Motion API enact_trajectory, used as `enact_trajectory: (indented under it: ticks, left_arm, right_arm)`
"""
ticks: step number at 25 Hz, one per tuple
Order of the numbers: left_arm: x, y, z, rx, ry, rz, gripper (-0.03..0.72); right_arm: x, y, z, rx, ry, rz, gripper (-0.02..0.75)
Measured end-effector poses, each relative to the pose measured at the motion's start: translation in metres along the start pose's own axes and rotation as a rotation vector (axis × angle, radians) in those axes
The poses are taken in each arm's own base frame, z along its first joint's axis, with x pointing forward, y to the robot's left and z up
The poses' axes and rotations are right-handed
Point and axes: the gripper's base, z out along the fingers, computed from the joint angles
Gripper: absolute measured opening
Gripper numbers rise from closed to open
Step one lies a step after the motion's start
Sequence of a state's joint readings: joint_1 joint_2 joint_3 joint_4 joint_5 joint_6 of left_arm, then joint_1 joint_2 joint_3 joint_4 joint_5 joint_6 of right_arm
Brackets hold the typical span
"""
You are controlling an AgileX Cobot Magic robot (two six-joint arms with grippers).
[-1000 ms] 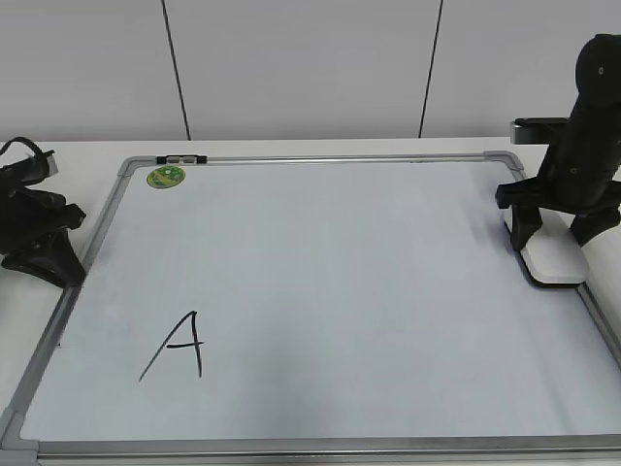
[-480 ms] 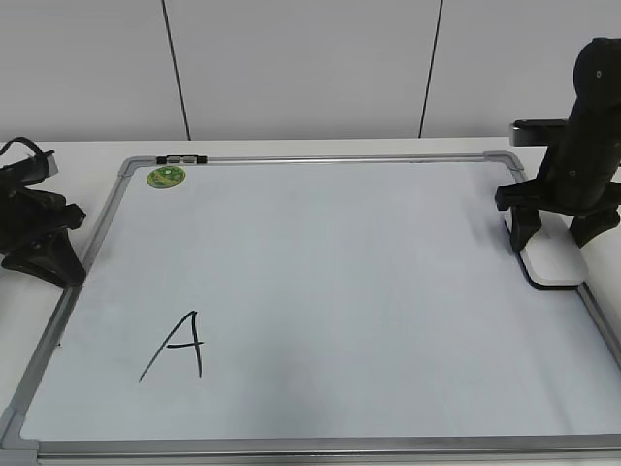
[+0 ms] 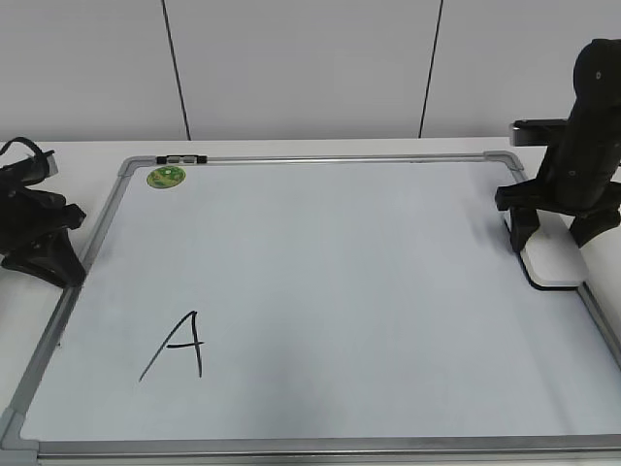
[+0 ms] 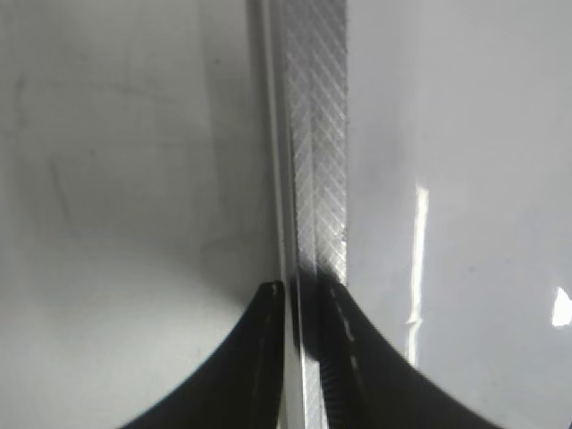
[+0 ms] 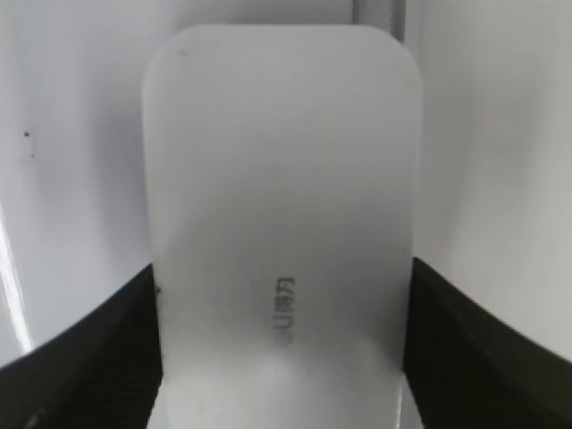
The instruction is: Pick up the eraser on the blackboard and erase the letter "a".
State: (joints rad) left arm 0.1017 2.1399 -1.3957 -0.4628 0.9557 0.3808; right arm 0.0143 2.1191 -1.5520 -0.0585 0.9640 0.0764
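The white eraser (image 3: pixel 555 262) lies flat at the right edge of the blackboard (image 3: pixel 340 252). My right gripper (image 3: pixel 553 241) straddles it from above. In the right wrist view both black fingers (image 5: pixel 281 357) stand beside the long sides of the eraser (image 5: pixel 281 179), whose grey lettering faces up. My left gripper (image 3: pixel 60 260) rests beside the board's left frame. In the left wrist view its jaws (image 4: pixel 304 290) are nearly together over the silver frame (image 4: pixel 315 134), holding it. No small lowercase "a" shows in any view.
A large capital "A" (image 3: pixel 178 347) is drawn at the board's lower left. A round green sticker (image 3: pixel 166 176) sits at its top left corner. The board lies on a white table, with a panelled wall behind.
Almost nothing. The right gripper has opened slightly wider over the eraser. The eraser and the left arm stay where they were.
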Motion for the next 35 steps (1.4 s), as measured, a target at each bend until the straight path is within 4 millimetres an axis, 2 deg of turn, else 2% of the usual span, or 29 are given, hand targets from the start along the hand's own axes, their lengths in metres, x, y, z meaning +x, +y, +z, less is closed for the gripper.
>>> enact_trajectory:
  ticks: [16,21,28,32,35]
  left_arm:
    - [0.000,0.000,0.000,0.000,0.000,0.000,0.109]
    - [0.000,0.000,0.000,0.000,0.000,0.000,0.116]
    - [0.000,0.000,0.000,-0.001,-0.002,0.002,0.128]
    - [-0.009,-0.002,-0.007,-0.003,-0.016,0.020,0.162]
    - [-0.020,-0.006,-0.020,-0.003,-0.052,0.044,0.243]
  right_arm:
    - [-0.002,-0.001,0.000,0.008,-0.014,-0.005,0.596]
    - [-0.010,-0.001,-0.012,0.010,-0.024,-0.001,0.597]
    - [-0.017,0.000,-0.040,-0.009,0.034,-0.034,0.596]
    - [-0.016,0.003,-0.044,-0.047,0.052,-0.044,0.596]
    - [-0.016,0.003,-0.044,-0.047,0.053,-0.064,0.594]
